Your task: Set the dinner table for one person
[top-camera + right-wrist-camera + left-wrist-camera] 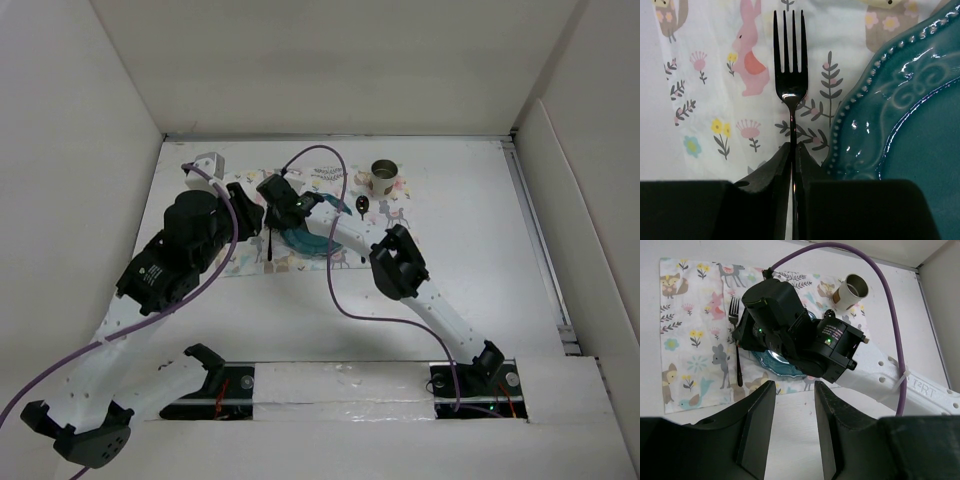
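A black fork lies along the left side of a teal plate on the animal-print mat. My right gripper is shut on the fork's handle, tines pointing away from it. In the top view the right gripper sits over the mat's left half, on the white dinner table. My left gripper is open and empty, raised above the mat's left half. The left wrist view shows the fork left of the plate.
A cup stands at the mat's far right corner, with a black spoon just in front of it. The cup also shows in the left wrist view. The right arm and its purple cable cross the plate. White walls surround the table.
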Controlling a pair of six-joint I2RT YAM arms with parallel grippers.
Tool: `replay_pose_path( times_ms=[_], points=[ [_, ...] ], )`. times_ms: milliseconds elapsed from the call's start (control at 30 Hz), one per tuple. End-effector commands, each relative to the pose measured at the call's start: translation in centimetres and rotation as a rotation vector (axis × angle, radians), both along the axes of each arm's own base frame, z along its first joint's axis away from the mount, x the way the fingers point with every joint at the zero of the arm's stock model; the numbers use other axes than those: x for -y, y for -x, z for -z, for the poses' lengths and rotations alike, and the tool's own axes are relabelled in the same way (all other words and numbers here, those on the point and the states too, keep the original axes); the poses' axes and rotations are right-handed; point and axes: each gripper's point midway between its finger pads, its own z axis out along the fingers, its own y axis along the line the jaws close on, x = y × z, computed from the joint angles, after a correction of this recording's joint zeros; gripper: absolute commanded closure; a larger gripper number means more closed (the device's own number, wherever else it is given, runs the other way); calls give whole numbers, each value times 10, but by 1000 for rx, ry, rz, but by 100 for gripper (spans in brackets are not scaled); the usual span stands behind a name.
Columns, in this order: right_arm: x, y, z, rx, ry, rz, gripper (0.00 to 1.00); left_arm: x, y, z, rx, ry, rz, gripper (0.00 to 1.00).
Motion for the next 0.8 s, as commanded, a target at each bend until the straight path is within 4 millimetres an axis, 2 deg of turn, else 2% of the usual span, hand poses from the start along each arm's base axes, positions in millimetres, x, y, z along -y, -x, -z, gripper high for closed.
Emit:
replay_pose_path(
  times_ms=[0,67,167,200,233,300,333,433,467,500,533,567,600,667,700,733,767],
  points=[
    [-6,0,-2,22,-19,-3,79,0,-1,-8,40,20,2,66],
    [-7,2,-2,16,-22,-10,73,-1,0,-9,44,25,-1,66],
    [-10,2,-14,27,-42,-27,68,0,0,-9,44,31,1,66],
    [-12,2,-20,36,-52,-36,67,0,0,-10,47,33,-1,66],
    [-17,1,-37,55,-79,-54,65,0,0,-13,55,38,-1,65],
    [-19,1,-57,80,-101,-69,63,0,-2,-18,67,39,-2,65],
    [-23,3,-81,110,-131,-108,61,1,-4,-20,73,39,-4,64],
    [-30,9,-133,177,-186,-195,52,0,-11,-31,98,36,-28,62],
    [-28,14,-174,226,-228,-220,50,-3,-15,-35,110,33,-48,61],
    [-26,18,-188,245,-238,-241,44,-4,-16,-42,125,38,-56,59],
    [-19,19,-207,277,-244,-264,40,-2,-21,-45,130,36,-63,58],
    [-10,29,-252,332,-284,-280,36,-2,-24,-47,135,36,-72,57],
    [2,33,-256,331,-270,-285,28,-2,-26,-55,150,46,-75,55],
    [30,34,-277,350,-261,-281,22,3,-34,-58,156,56,-83,54],
    [56,46,-313,380,-284,-274,24,5,-37,-60,159,59,-82,53],
    [86,38,-296,344,-236,-228,28,7,-39,-68,178,77,-82,52],
    [108,39,-297,341,-218,-191,33,12,-44,-65,168,74,-75,50]
  ],
)
